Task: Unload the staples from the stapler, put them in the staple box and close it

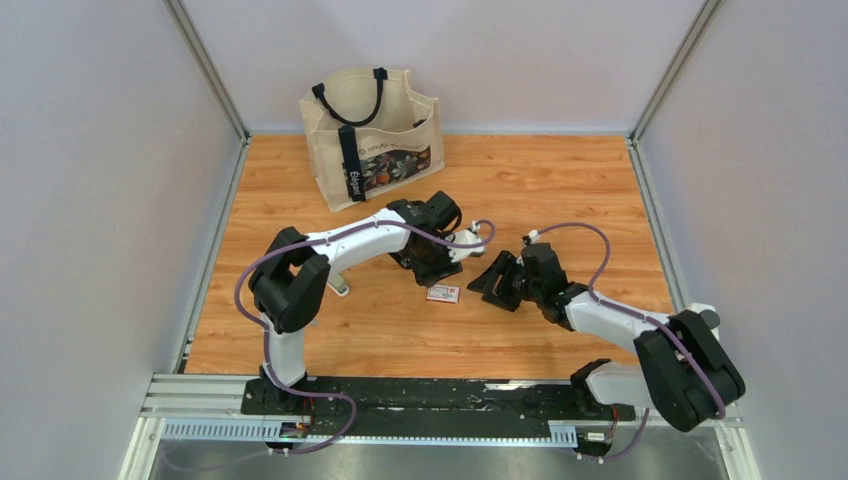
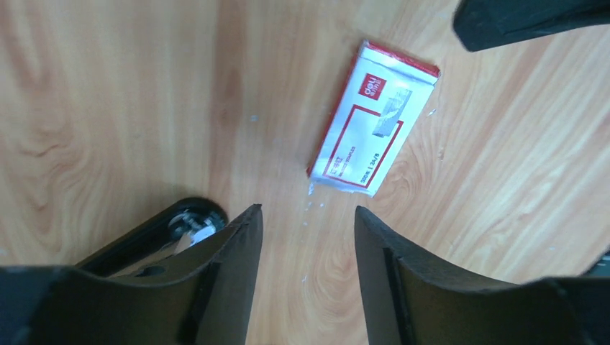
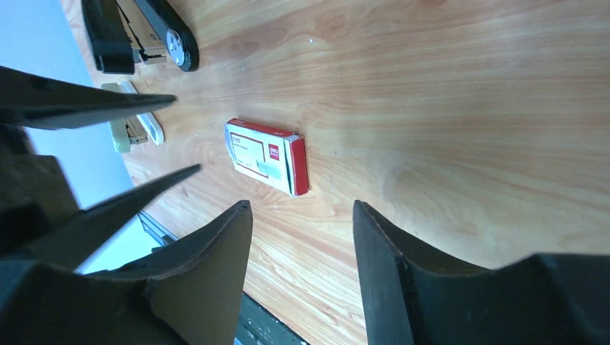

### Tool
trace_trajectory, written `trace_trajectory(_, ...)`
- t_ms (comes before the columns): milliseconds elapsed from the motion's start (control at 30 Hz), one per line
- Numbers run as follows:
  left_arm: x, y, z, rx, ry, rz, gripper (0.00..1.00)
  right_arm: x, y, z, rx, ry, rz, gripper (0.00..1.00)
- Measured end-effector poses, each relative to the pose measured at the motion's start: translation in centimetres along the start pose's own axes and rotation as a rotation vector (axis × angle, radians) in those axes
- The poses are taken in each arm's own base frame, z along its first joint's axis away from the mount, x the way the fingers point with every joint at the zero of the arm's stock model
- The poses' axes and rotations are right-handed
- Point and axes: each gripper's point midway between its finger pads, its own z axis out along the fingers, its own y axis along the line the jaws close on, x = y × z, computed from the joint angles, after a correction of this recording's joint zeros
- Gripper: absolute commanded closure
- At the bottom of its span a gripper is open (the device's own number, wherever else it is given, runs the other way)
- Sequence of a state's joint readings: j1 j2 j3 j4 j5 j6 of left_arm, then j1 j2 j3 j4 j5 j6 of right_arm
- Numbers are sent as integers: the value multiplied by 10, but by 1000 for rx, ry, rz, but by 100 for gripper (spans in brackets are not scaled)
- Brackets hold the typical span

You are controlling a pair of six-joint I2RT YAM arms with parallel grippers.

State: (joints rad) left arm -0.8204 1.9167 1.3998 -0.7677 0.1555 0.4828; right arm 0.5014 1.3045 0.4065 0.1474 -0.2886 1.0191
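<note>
Standing by the rig: L gripper (image 2: 306, 215) hangs low over the wood table (image 1: 560, 180) near centre. Its fingers are partway apart w/ bare wood btwn them, nothing held. R gripper (image 3: 301, 215) is the same: fingers approx half spread, empty, tipped down toward the table.

The two face each other across a red-and-white packet (image 1: 443, 293) lying flat. In the overhead view L gripper sits at abt 11 o'clock of it and R gripper at abt 3 o'clock, neither touching it.

Stapler (image 3: 133, 129), grey-green top on a pale base, lies on the table at 9 o'clock of the packet. It's well apart from the packet, just beside L arm's elbow and clear of both grippers.

Beside one L finger there's a black elongated thing (image 2: 162, 241) w/ a metal screw at its rounded end; can't tell what it is. A few tiny pale flecks (image 2: 311, 190) lie by the packet's edge, too small to call. A cloth tote bag (image 1: 370, 135) stands upright at the back, abt 11 o'clock of the packet.
</note>
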Motion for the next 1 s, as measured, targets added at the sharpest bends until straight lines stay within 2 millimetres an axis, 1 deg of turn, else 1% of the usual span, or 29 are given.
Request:
trace_trajectory(33,-5,3,-8,5,-20,-19,37,-2,0,-5,3,-8,-11,38)
trace_trajectory(67,-10,7,-19,3,-44,-36,34,-5,1,-9,8,-16,-22,31)
trace_trajectory(133,-18,15,-42,-10,-88,-65,32,-10,2,-17,24,-31,-47,23)
trace_trajectory(167,-22,19,-59,-22,-119,-79,30,-15,5,-22,32,-42,-65,15)
trace_trajectory(233,-29,25,-92,-40,-187,-113,29,-24,9,-30,44,-65,-89,7)
trace_trajectory(267,-31,28,-111,-46,-227,-138,27,-30,12,-35,52,-78,-106,0)
trace_trajectory(333,-33,33,-148,-57,-312,-190,20,-40,18,-42,76,-95,-139,0)
trace_trajectory(400,-28,39,-179,-67,-387,-257,19,-54,27,-50,103,-116,-181,0)
trace_trajectory(433,-19,46,-196,-81,-423,-307,19,-61,33,-53,115,-123,-201,0)
trace_trajectory(467,-10,52,-209,-99,-448,-349,19,-72,42,-57,126,-140,-226,0)
trace_trajectory(500,5,61,-222,-125,-475,-408,19,-78,47,-59,132,-152,-247,0)
trace_trajectory(533,19,66,-230,-146,-492,-453,19,-85,53,-62,137,-164,-269,0)
trace_trajectory(567,36,70,-237,-172,-511,-506,18,-90,59,-65,141,-178,-291,0)
trace_trajectory(633,72,70,-241,-207,-512,-607,18,-98,64,-71,151,-197,-325,0)
trace_trajectory(667,88,68,-240,-222,-511,-649,18,-100,65,-73,160,-202,-339,0)
trace_trajectory(800,133,49,-225,-231,-488,-773,18,-107,69,-82,186,-211,-390,0)
trace_trajectory(867,147,46,-222,-233,-487,-823,18,-108,70,-85,195,-210,-409,0)
trace_trajectory(1000,165,52,-224,-256,-509,-896,18,-111,75,-91,206,-209,-434,0)
